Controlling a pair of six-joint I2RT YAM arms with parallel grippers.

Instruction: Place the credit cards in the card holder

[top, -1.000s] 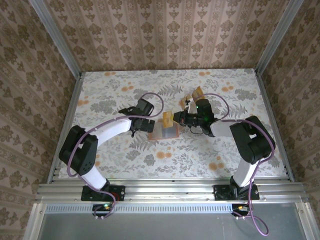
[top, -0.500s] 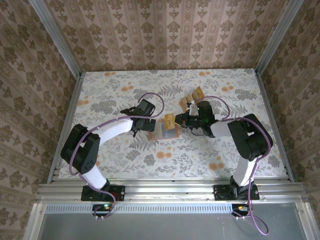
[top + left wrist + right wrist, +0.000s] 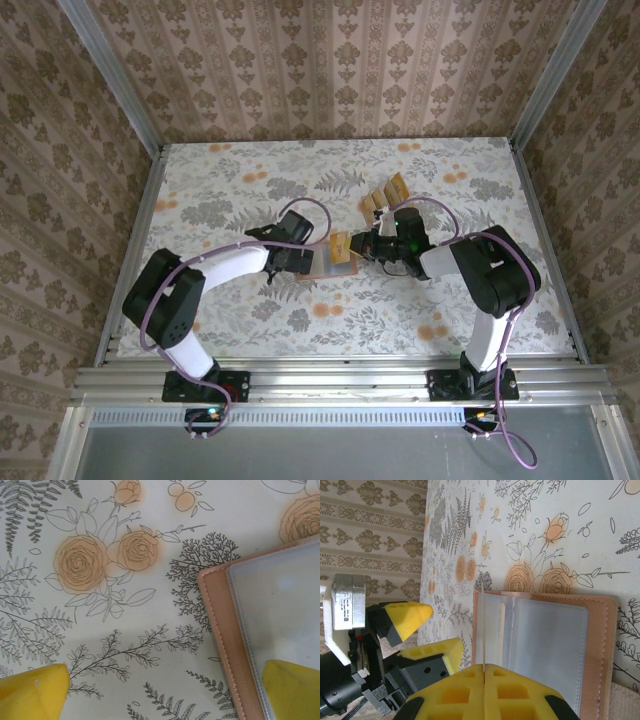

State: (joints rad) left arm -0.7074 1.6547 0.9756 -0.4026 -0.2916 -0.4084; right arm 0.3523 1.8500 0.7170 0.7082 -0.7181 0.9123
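Card holder point(image 3: 600, 655) is lying open on the table point(image 3: 125, 630), a credit card point(image 3: 483, 625) hanging edge-on just above its clear pocket point(image 3: 547, 640), pinched in the tight-closed right gripper point(image 3: 484, 677). Insertion step is underway; next it's prob needing the edge lined up w/ the pocket mouth. Left gripper point(image 3: 162, 690) is gaping wide, empty, straddling the holder's edge.

- Salmon-pink border with fine tan stitching on the card holder point(image 3: 598, 645); greyish-white, faintly glossy inner pockets.
- Golden-orange on the credit cards point(image 3: 386, 192).
- Cream tablecloth point(image 3: 150, 525), printed with grey line-drawn ferns and sprigs and pale orange roses.
- Bright yellow on the fingers point(image 3: 35, 692) of the left gripper point(image 3: 165, 672) and on those of the right gripper point(image 3: 484, 672).
- White links, black joints and a purple cable point(image 3: 215, 250) on the left arm point(image 3: 225, 262) and right arm point(image 3: 445, 258).
- Brown-and-beige damask wallpaper point(image 3: 330, 70) in vertical stripes.
- Silver metal frame point(image 3: 340, 385).
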